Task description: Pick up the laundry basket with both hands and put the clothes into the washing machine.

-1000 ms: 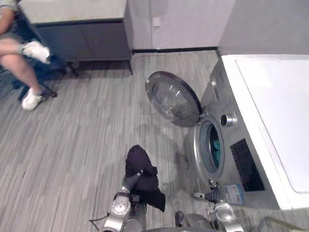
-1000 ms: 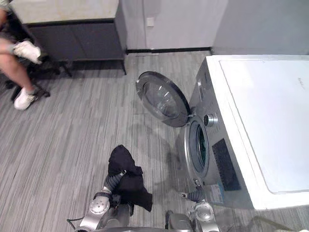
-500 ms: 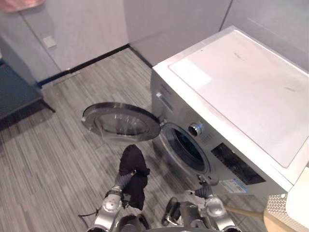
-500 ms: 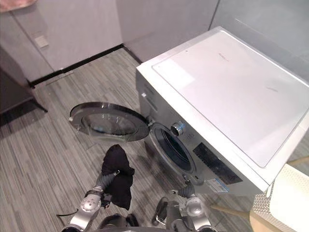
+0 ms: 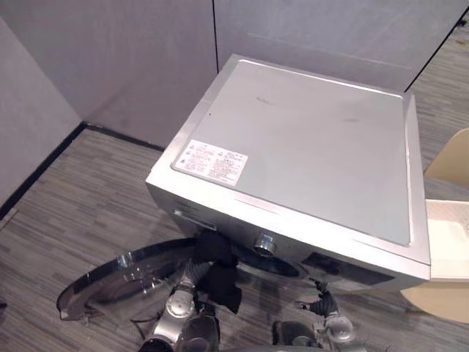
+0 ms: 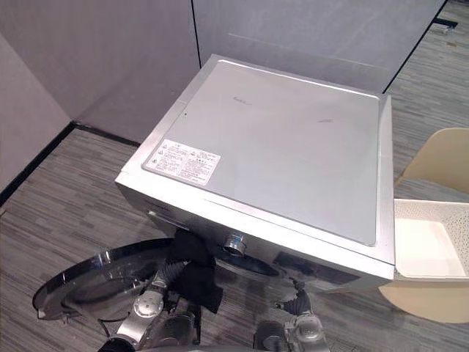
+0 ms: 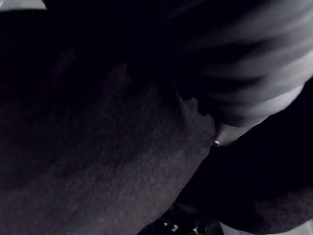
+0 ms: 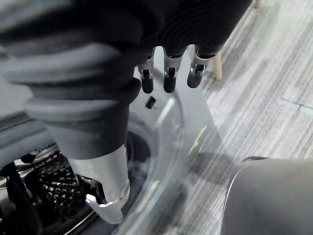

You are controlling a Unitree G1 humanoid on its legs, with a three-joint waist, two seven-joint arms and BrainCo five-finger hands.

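fingers (image 8: 168, 78) of your right hand (image 6: 299, 295) are straight and relaxed, with the thumb (image 8: 111, 196) apart from them, and they hold nothing. this hand hangs low before the right part of the front of the machine (image 5: 308, 139), near the round opening (image 8: 137, 149) but not in it.

your left hand (image 6: 168, 273) is under the black cloth (image 5: 218, 275), which is draped over it and hangs down from it. this hand is closed on the cloth. the cloth is at the front of the machine, just under the knob (image 5: 264, 244) and at the mouth of the opening. if a part of it is inside, you cannot see from above.

the door (image 5: 121, 275) stands wide open to the left, so i judge the way is free. the basket (image 6: 429, 246) rests on a beige chair (image 6: 432, 158) just beside the machine on the right side, and the part of its inside which shows has no clothes in it.

so i judge that you are near the end: the basket is set down and looks emptied, and this cloth is probably the last piece. what is left is to push the cloth fully into the opening, let it go, and take the left hand out.
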